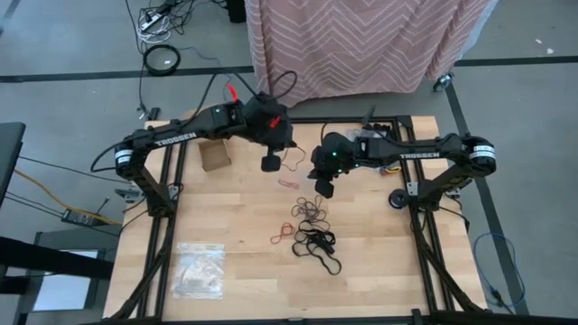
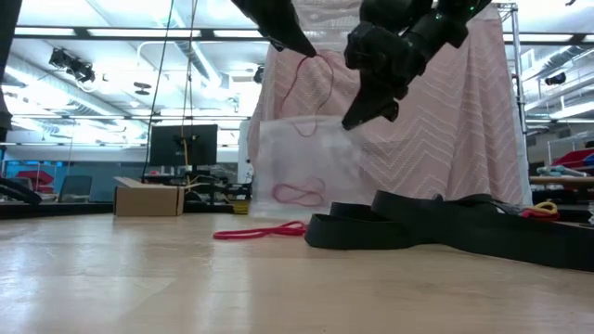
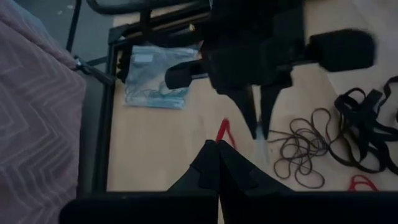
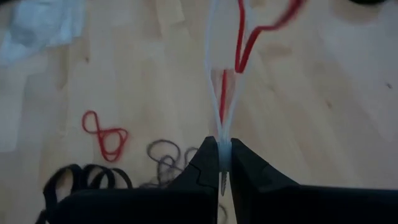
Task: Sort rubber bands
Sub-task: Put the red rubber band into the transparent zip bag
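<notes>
Hanging above the table [image 1: 235, 271], near the edge by the pink cloth [image 1: 361, 41]: one red band [image 4: 222, 93], only its lower tip at the mouth of a clear bag [image 2: 306, 158]. Pinched at its top end, most likely, by the left claw [image 3: 217, 149], shut tight and held high. Gripped by the thin bag edge in the right claw [image 4: 224, 168], closed narrow on the plastic, just beside the left one.

To do it well: keep the bag mouth up and steady. Lower the red band slowly, straight down. Let go only once well inside. Don't tug sideways, or out it may pop.

Lying on the wood toward the middle and the near edge: a bunch of brown bands [image 1: 312, 209], some red bands [image 1: 282, 236], and big black bands [image 1: 321, 246], close together but not yet sorted. Off near the left front corner: a second bag [image 1: 199, 269], flat. By the far edge on the left: a small box [image 1: 215, 153].

Table of pale wood, smooth. Beyond it: a big room with ceiling lights and a dark screen [image 2: 182, 144].
</notes>
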{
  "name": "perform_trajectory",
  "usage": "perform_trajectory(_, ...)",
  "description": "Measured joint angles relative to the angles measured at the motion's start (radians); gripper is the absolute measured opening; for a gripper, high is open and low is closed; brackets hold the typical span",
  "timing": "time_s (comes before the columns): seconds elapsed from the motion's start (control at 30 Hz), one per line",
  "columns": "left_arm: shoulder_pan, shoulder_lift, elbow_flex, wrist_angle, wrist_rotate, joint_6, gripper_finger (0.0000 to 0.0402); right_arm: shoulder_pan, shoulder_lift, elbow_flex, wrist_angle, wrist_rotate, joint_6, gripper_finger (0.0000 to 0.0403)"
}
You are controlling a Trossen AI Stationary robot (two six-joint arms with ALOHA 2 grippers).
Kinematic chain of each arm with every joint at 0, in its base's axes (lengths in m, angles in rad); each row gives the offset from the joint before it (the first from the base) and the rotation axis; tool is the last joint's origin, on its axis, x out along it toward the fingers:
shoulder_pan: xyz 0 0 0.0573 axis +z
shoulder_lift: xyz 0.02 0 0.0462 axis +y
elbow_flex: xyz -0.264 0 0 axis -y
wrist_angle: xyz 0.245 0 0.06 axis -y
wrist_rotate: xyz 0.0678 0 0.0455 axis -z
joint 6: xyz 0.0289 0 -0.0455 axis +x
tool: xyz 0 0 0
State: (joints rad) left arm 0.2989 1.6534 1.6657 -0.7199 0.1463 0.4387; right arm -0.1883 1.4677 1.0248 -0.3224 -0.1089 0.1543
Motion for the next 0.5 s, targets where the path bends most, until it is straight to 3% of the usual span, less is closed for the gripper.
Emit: perform_trajectory(0.5,0.000,0.008,0.000,-0.141,0.024,-0.004,0.0000,0.008,-0.030,0.000,0.016,0.051,-0.016,0.0006)
